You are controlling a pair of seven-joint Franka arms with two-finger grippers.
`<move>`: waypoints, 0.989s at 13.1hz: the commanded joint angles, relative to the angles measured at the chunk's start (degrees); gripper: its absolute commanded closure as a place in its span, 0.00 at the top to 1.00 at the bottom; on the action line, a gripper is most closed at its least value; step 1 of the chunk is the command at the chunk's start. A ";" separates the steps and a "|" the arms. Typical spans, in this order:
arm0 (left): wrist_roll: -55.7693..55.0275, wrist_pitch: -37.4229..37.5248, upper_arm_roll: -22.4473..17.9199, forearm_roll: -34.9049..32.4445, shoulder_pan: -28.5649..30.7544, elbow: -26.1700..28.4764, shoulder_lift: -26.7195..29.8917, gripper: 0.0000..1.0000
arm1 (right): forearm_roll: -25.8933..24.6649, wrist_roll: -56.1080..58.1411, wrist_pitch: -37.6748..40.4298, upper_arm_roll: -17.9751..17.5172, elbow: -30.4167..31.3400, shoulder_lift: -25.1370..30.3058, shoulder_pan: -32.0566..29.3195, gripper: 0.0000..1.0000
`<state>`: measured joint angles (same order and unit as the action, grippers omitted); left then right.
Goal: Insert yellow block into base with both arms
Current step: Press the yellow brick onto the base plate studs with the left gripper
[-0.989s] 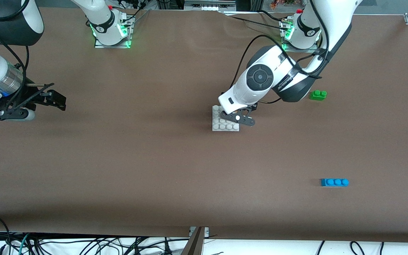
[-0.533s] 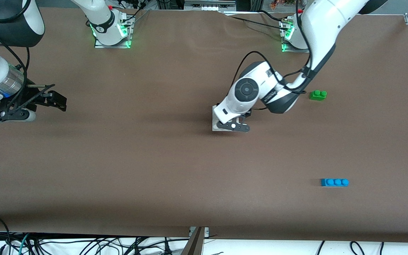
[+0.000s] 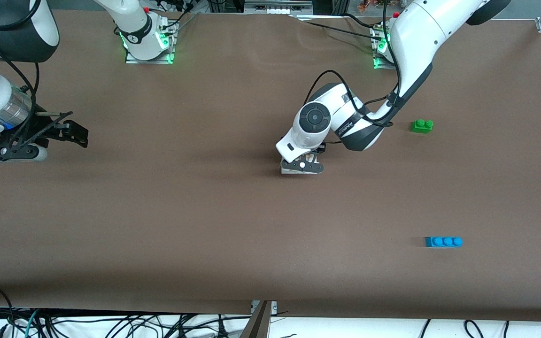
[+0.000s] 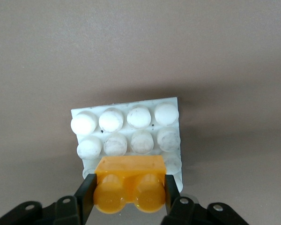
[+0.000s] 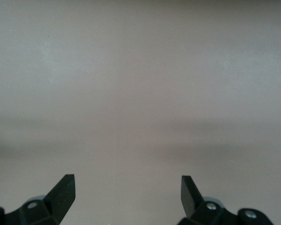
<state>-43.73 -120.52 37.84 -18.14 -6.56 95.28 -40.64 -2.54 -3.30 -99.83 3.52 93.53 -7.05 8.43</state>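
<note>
The yellow block, an orange-yellow two-stud brick, sits between the fingers of my left gripper, which is shut on it. Just under it lies the base, a white studded square plate, and the block covers the plate's row closest to the gripper. Whether block and studs touch cannot be told. In the front view the left gripper hides the block and most of the base. My right gripper waits open at the right arm's end of the table; its wrist view shows bare table between the fingertips.
A green two-stud brick lies near the left arm's end of the table. A blue three-stud brick lies nearer to the front camera. The brown table spreads wide around the base.
My left arm has swung lower and toward the right arm's end, carrying the block over the base so the gripper now covers most of the plate. The right arm has not moved.
</note>
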 commanded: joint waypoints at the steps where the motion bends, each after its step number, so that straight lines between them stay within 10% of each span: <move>1: -1.80 0.37 -0.31 -2.34 -1.08 -0.53 -0.67 0.15 | 0.34 1.10 0.25 -0.09 -0.98 -0.33 -0.17 1.00; 13: -4.61 -1.39 -0.31 -4.28 -1.61 0.61 -2.51 0.13 | 0.34 1.10 0.26 0.00 -0.98 -0.33 -0.17 1.00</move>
<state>-46.83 -120.98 37.83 -20.36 -7.57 95.75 -42.43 -2.54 -3.30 -99.84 3.52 93.53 -7.08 8.43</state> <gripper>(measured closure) 0.374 0.000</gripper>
